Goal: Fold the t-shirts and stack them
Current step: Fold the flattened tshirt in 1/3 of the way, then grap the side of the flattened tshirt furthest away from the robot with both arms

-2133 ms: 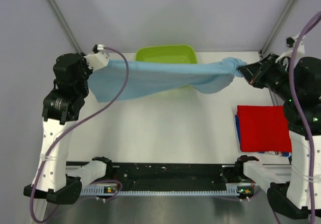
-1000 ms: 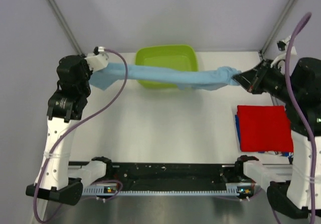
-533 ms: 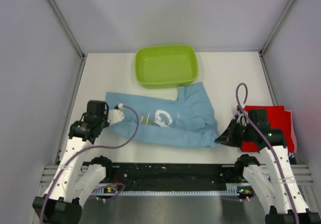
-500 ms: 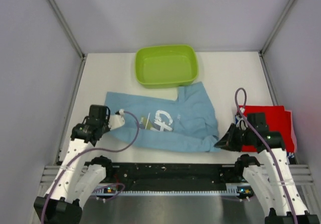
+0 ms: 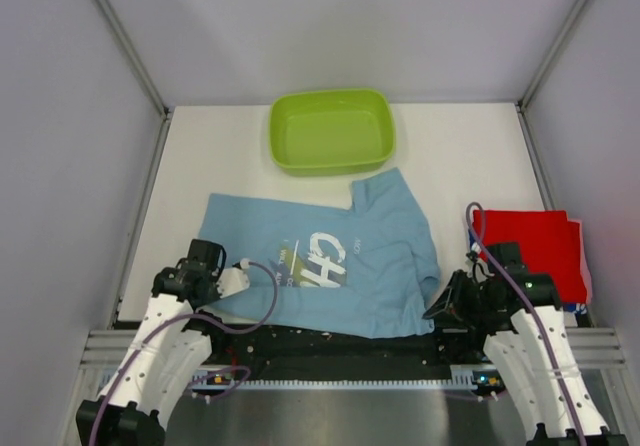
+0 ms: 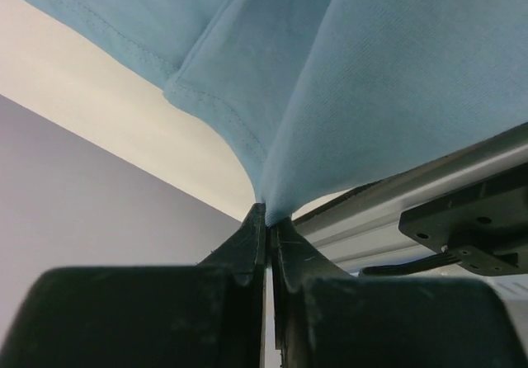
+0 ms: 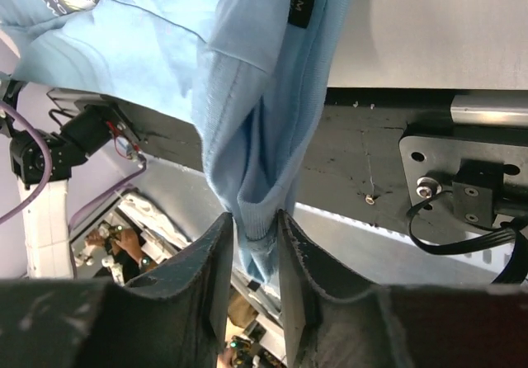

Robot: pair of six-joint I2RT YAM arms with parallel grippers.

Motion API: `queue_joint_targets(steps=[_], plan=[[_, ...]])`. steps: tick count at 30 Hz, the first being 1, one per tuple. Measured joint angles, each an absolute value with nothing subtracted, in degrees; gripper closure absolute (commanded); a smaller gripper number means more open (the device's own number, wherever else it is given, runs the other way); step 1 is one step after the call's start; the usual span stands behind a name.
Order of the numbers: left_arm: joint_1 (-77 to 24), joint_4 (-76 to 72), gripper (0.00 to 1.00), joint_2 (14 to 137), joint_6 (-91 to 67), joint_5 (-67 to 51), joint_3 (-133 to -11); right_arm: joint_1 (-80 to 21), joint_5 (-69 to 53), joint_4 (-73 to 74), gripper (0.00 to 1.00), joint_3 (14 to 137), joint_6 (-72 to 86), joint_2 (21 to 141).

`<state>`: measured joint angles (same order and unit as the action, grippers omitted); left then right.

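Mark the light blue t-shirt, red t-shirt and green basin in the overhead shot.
light blue t-shirt (image 5: 325, 259): top external view, on the white chest lettering.
red t-shirt (image 5: 545, 246): top external view, middle of its folded top face.
green basin (image 5: 330, 138): top external view, bare floor inside.

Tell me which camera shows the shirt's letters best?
The top external view: the light blue t-shirt lies spread with its white lettering facing up. The right wrist view catches only a corner of the print; the left wrist view shows just plain cloth.
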<state>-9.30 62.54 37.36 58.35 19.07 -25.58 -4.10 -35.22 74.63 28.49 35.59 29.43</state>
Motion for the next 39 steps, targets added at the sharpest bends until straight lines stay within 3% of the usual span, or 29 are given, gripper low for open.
queue_joint_targets(steps=[5,12,16,20,30,39], plan=[[-9.3,63.77,0.56,37.41,58.37,19.18,-25.87,-4.43,-34.81,74.72,0.53,28.8,36.73,30.61],[-9.3,69.67,0.41,38.94,58.65,19.57,-34.0,-4.78,-22.96,77.32,0.52,46.13,35.55,36.62],[-9.3,70.32,0.41,41.63,58.11,17.32,-43.99,-4.8,-19.55,74.39,0.56,55.27,34.59,39.13],[-9.3,65.52,0.51,47.05,54.87,14.33,-48.9,-4.93,-20.38,66.32,0.55,51.2,34.46,42.13],[-8.51,42.41,0.52,66.81,45.1,17.89,-46.41,-5.15,-11.22,40.82,0.53,38.83,32.97,57.56],[-4.73,29.82,0.55,79.66,39.66,20.95,-38.96,-5.13,-8.75,25.71,0.54,43.81,29.95,84.38]])
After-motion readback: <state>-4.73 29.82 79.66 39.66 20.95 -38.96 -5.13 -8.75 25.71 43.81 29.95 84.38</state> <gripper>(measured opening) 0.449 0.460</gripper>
